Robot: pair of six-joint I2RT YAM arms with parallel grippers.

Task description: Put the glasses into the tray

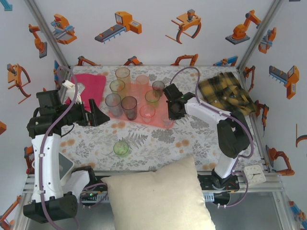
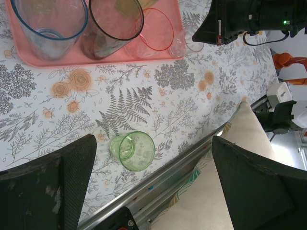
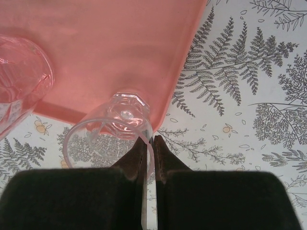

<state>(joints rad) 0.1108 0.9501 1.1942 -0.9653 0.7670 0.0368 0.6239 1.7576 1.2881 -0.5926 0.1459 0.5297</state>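
Clear tumbler [image 3: 125, 114]: at the tray's [image 3: 120, 43] near-right edge. Its base sits over the tray's rim strip, and its mouth faces up toward the right wrist camera. Long axis runs base-down, mouth-up. Can't tell if it is dead upright or tipped, or if the base is resting on the tray.

Right gripper [image 3: 149, 141]: fingers drawn almost together, nipping the tumbler's rim wall on the side nearest the camera, one finger inside the mouth and one outside.

Pink tumbler [image 3: 19, 91]: just beside the clear one, on the tray near the same edge.

Other glasses [image 1: 129, 106]: a cluster standing mouths-up across the tray, in green, pink, orange and smoky grey. The farthest one is hard to place against the tray's far edge.

Green tumbler [image 2: 133, 151]: alone on the floral table [image 1: 158, 143], well apart from the tray toward the near edge. It is upright, mouth up.

Left gripper [image 1: 98, 115]: jaws spread wide and holding nothing, near the tray's left end and apart from the glasses. The wrist view frames the green tumbler between its fingers.

Surroundings:
- Magenta cloth [image 1: 91, 84] is at far left.
- Plaid cloth [image 1: 225, 93] is at far right.
- Cream cushion [image 1: 158, 196] is at the near edge between the arm bases.
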